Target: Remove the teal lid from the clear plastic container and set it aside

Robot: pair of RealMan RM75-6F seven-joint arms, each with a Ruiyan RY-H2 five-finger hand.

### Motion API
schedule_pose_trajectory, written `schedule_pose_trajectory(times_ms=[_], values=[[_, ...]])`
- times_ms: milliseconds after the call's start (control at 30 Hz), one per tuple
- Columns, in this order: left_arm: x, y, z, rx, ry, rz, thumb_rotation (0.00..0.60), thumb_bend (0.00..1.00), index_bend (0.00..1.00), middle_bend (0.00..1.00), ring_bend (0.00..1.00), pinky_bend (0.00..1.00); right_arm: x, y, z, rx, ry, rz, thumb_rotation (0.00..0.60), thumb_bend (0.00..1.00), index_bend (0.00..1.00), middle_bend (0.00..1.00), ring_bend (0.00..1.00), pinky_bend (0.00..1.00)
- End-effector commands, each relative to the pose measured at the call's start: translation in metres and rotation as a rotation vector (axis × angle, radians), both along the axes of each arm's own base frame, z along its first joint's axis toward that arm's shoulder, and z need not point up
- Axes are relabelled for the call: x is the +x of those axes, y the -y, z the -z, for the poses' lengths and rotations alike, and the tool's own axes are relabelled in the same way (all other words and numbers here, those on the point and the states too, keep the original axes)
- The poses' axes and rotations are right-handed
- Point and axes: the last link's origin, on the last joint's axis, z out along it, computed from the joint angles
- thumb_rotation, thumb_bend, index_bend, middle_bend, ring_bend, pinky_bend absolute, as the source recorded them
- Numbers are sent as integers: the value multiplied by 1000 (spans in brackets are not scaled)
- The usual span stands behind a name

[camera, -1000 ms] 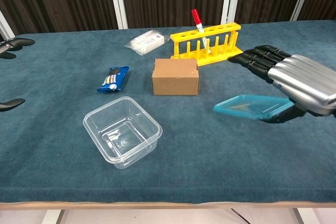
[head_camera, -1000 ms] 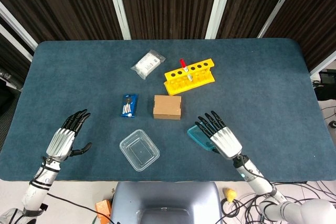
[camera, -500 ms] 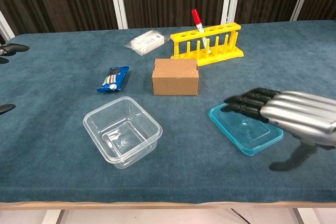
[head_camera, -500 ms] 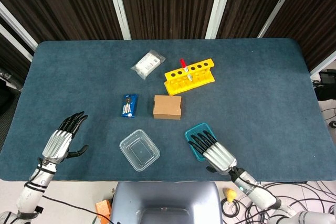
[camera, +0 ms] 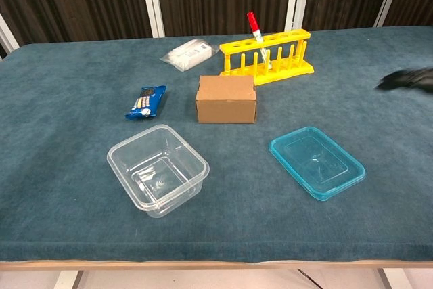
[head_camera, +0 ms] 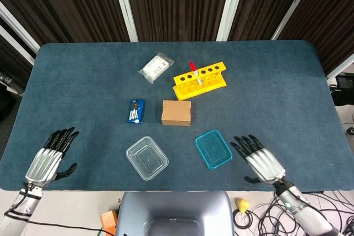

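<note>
The teal lid (head_camera: 213, 148) (camera: 316, 162) lies flat on the blue table cloth, to the right of the clear plastic container (head_camera: 146, 157) (camera: 157, 168), which stands uncovered with nothing in it. My right hand (head_camera: 261, 160) hovers at the table's front edge, right of the lid and apart from it, fingers spread and holding nothing; only its dark fingertips (camera: 406, 79) show in the chest view. My left hand (head_camera: 48, 159) is at the front left edge, fingers spread, holding nothing.
A brown cardboard box (head_camera: 176, 113) sits behind the container and lid. A blue snack packet (head_camera: 135, 110) lies to its left. Further back are a yellow tube rack (head_camera: 199, 80) with a red-capped tube and a white packet (head_camera: 155, 67).
My right hand set the teal lid down on the cloth, let go and drew back to the right and toward the front edge. My left hand pulled back toward the front left edge.
</note>
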Motion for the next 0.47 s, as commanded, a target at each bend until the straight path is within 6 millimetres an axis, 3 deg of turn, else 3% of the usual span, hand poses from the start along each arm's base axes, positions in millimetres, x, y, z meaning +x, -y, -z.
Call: schedule_pose_trajectory(times_ms=[33,133,467], values=[[-10,32,-12,59,-81,-72,600,329,0,0,0,65,-46,-44,-50,-300,-34,105,600,39,0,0,0,0],[-18,41,-9,77,-83,-103,600,333,0,0,0,54,-61,-56,-49,-338,-70,105,600,40,0,0,0,0],[-21,40,-17,109,-64,-83,600,331,0,0,0,20,-61,-56,-53,-354,-28,86,600,41,0,0,0,0]])
